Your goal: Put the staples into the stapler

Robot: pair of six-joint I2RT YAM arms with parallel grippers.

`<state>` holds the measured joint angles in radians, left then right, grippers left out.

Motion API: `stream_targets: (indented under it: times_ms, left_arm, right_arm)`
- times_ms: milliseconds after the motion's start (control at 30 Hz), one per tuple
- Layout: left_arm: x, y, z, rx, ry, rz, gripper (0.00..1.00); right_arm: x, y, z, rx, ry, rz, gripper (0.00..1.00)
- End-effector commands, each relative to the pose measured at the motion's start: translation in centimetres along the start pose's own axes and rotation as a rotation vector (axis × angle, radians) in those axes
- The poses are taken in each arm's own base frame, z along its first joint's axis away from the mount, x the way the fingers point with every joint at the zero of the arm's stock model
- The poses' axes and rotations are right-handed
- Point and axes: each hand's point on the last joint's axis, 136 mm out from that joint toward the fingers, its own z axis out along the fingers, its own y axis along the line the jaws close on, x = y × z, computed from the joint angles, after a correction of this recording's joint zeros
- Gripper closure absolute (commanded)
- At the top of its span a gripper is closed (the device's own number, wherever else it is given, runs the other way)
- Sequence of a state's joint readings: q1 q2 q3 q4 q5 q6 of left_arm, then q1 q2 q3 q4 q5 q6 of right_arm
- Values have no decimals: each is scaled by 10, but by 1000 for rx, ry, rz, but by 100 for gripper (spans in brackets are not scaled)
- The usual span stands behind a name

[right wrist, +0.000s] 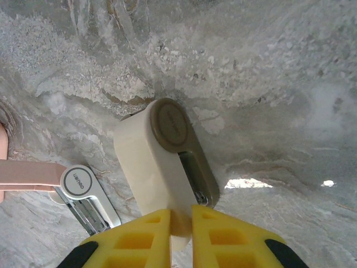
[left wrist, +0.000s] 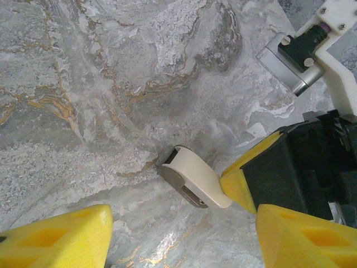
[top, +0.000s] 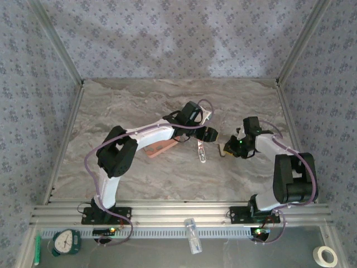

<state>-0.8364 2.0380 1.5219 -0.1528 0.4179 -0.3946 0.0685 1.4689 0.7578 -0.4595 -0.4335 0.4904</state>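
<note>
— Near the middle of the tabletop [top: 139, 106], a little toward its near edge, lies the mini stapler of pale pink plastic and bright metal [right wrist: 81, 185]. Its two slim arms are swung apart, and it sits to the right of the salmon-pink tray [top: 162, 148]. How will it handle?
— Light and hard, I judge, with slick metal. The hinge would let an arm flop, so pinch across the sides of one arm, close to the hinge.
— And the grippers?
— The right gripper [right wrist: 179, 215] is clamped tight on one end of a cream rounded plastic block [right wrist: 148, 162] with a grey-brown face, held just beside the stapler. The left gripper [left wrist: 184, 226] hovers above that block, yellow fingers [left wrist: 61, 237] spread wide, holding nothing.
— The staples?
— Possibly inside that block or in the stapler's metal channel; they are too small for me to tell. Such strips would be brittle, so take them by the long sides, gently.
</note>
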Motion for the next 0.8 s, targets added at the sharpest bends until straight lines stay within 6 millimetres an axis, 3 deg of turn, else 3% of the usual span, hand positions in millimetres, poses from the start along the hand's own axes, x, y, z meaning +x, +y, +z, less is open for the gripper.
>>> stream_targets:
  times_ms: [0,200,333,533,767]
  left_arm:
    - [-13,-5,-16,-5,-45,-1,31]
    - [-13,5,-22,-60,-42,-7,29]
    - [-9,22,-23,-132,-33,-28,29]
    - [12,25,-8,-90,47,-54,34]
    - [27,11,2,8,95,-58,41]
  right_arm:
    - [26,-40,15,167,69,54,80]
    - [4,1,-14,59,-33,-21,64]
    - [-1,20,-34,8,-89,-52,58]
    - [8,26,-41,-17,-101,-64,58]
    - [18,22,-37,-19,-94,-52,58]
